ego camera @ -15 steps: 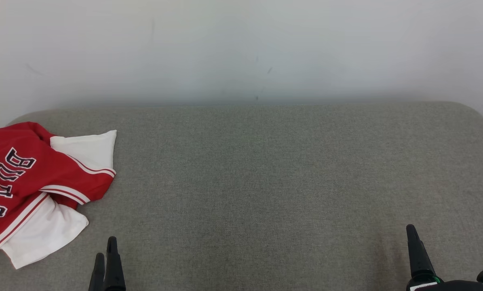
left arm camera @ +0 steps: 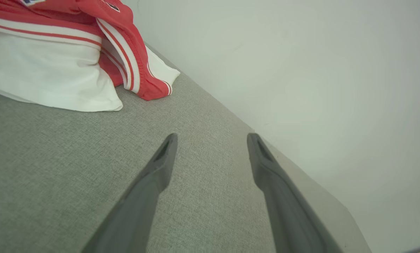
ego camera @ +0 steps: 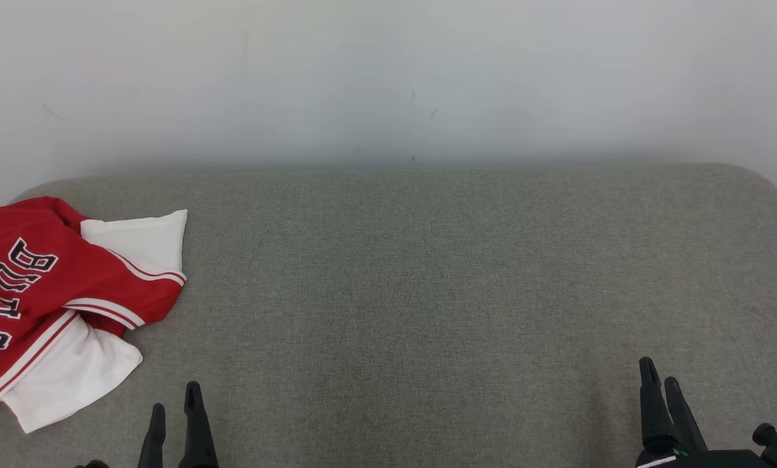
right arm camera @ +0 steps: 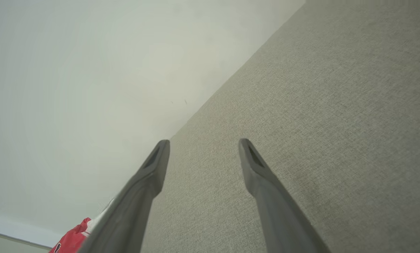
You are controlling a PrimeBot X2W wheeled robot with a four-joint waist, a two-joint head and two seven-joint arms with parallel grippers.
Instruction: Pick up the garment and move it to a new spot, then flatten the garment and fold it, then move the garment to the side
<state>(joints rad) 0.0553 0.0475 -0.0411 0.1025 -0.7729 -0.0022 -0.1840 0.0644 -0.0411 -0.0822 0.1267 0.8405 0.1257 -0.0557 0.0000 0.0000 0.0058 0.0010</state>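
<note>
Moved since the earlier frame: the left gripper (ego camera: pixel 175 396) is seen with its fingers further apart; the right gripper (ego camera: pixel 658 370), of which one finger was seen before, is now shown with two. The jersey (ego camera: pixel 43 292) is unmoved.
Left gripper: the fingers are spread and nothing is held between them, as shown in the left wrist view (left arm camera: pixel 211 135). It is seen at the lower left of the head view, near the jersey's white sleeve but apart from it.
Right gripper: the fingers are spread and nothing is gripped (right arm camera: pixel 203 140). It is seen at the lower right, well apart from the jersey.
Jersey: a red sports shirt with white sleeves and red-and-white striped trim is laid crumpled and partly folded over itself (left arm camera: pixel 55 52). It lies at the far left of the grey fabric surface (ego camera: pixel 427 292), cut off by the edge of the head view.
Writing: black letters outlined in white are seen sideways on the red chest and appear to read "BULLS".
Wall: a plain pale wall (ego camera: pixel 388 78) is met by the far edge of the surface.
</note>
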